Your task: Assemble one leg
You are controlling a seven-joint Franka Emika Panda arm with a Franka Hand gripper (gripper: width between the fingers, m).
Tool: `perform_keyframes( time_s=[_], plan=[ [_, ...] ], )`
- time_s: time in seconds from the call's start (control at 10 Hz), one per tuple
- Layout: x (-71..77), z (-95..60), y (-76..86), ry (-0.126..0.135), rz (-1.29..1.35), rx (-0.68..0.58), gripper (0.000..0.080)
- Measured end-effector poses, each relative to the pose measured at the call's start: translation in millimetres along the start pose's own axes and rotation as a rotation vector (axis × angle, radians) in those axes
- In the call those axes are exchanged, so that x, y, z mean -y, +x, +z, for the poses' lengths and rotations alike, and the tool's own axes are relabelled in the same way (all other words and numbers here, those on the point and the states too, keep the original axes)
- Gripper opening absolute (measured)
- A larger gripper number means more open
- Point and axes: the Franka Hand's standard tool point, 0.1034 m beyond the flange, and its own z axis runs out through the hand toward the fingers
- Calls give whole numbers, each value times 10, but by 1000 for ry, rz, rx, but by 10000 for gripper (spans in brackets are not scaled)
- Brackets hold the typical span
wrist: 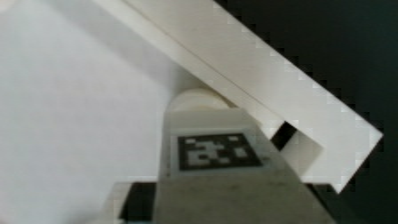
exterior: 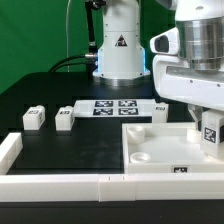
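— Fingers point(wrist: 137, 201)?
— Clamped on the leg point(exterior: 211, 131), pinching it from two sides. Gripping it upright, with a black-and-white tag turned toward the exterior camera. Carries a tag too on the face toward the wrist camera.
— Whereabouts over the tabletop point(exterior: 80, 150)?
— Close to the front corner on the exterior view's right. Poised over the square panel point(exterior: 165, 150), on the side of it nearest that right edge. Seen through the wrist camera just beside the raised rim point(wrist: 267, 85). Cannot tell whether touching the panel floor or hanging clear of it.
— Anything else of that kind?
— Yes: first loose leg point(exterior: 33, 118) and second loose leg point(exterior: 65, 118), toward the edge on the exterior view's left, near each other yet apart. Then a third loose leg point(exterior: 162, 110), behind the panel, just beside the end of the marker board point(exterior: 112, 108).
— And that board?
— Flat in the middle, toward the far edge, in front of the arm's base point(exterior: 118, 55).
— Along the front edge?
— A white rail point(exterior: 55, 185), turning up at the corner on the exterior view's left.
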Motion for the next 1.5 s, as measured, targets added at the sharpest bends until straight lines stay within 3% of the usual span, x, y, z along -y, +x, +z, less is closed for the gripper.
perform_keyframes(
  time_s=[0.1,0.3,0.4,0.5,0.9,1.2,1.5],
  plan=[
    [10,5,-28,4,155,11,290],
    [17,6,-40,8,173,18,290],
    [18,8,-45,9,140,21,347],
    [22,10,-58,8,138,21,556],
    [69,-10,-155,17,-383,20,648],
    [96,21,-109,-10,-936,-5,649],
    [94,36,-40,-28,-1271,-5,649]
  ],
)
